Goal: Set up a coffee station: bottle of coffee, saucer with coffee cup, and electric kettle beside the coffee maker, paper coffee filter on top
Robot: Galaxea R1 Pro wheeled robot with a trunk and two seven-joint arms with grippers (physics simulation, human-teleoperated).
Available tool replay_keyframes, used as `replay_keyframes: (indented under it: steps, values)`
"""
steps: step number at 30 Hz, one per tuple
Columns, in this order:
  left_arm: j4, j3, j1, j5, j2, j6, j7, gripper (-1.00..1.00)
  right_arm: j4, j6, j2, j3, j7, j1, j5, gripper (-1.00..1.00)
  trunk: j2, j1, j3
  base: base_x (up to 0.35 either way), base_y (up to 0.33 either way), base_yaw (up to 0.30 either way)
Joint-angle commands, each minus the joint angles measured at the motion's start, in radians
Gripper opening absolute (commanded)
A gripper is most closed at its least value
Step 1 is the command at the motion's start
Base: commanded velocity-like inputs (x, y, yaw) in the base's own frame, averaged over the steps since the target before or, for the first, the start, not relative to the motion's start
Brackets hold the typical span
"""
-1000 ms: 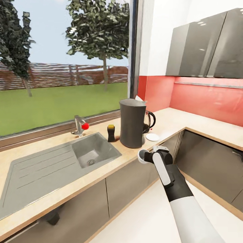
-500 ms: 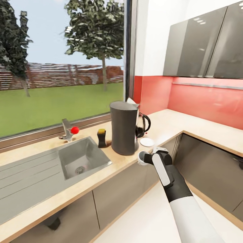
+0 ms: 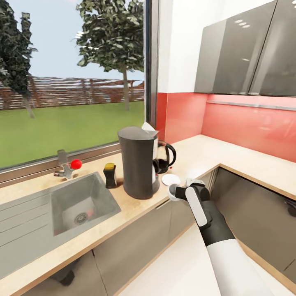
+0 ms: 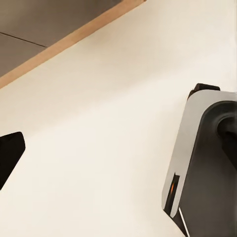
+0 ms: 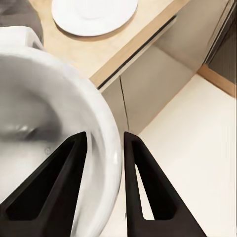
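Beige speckled desk [image 3: 230, 158] carries most of the station already, we judge: the coffee maker [image 3: 137, 162] stands by the sink [image 3: 37, 213], the paper coffee filter [image 3: 149, 127] pokes up at its top, the electric kettle [image 3: 164, 157] sits just behind it, and the bottle of coffee [image 3: 109, 175] stands beside it on the sink side. The saucer [image 3: 171, 179] lies bare near the desk edge, close to the coffee maker. What remains, as we read it, is the coffee cup [image 3: 173, 192]: our right gripper [image 3: 183, 190] holds it just off the desk edge, short of the saucer.

The right wrist view gives what the head view cannot: the two dark fingers [image 5: 143, 192] clamped across the cup's rim wall, one inside, one outside, with the saucer [image 5: 94, 15] ahead. The left wrist view looks at floor and the robot's base [image 4: 202, 163]; of the left gripper we cannot tell the state.
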Motion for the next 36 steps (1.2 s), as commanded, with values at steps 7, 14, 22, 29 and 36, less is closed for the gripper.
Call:
replay_keyframes:
  steps: [7, 14, 22, 29, 36]
  values:
    - [0.002, -0.008, -0.001, 0.002, 0.000, -0.003, 0.003, 1.00, 0.000, 0.001, -0.001, 0.002, -0.010, -0.001, -0.010, -1.00, -0.001, 0.001, -0.002, 0.195, -0.269, 0.000]
    - [0.001, -0.008, -0.001, 0.002, -0.003, -0.003, 0.003, 1.00, 0.001, 0.001, 0.000, 0.002, -0.010, -0.001, -0.010, -1.00, -0.001, 0.001, -0.002, 0.170, -0.289, 0.000]
    - [0.001, -0.008, -0.001, 0.002, -0.012, -0.003, 0.003, 1.00, 0.002, 0.001, 0.001, 0.002, -0.010, -0.001, -0.009, -1.00, -0.001, 0.001, -0.002, 0.165, -0.291, 0.113]
    - [0.001, -0.008, -0.001, 0.002, -0.013, -0.003, 0.003, 1.00, 0.002, 0.001, 0.001, 0.002, -0.010, -0.001, -0.009, -1.00, -0.001, 0.001, -0.002, 0.163, -0.291, 0.269]
    - [0.000, -0.008, -0.001, 0.002, -0.013, -0.003, 0.003, 1.00, 0.003, 0.001, 0.001, 0.002, -0.012, -0.001, -0.009, -1.00, -0.001, 0.001, -0.002, 0.163, -0.291, 0.277]
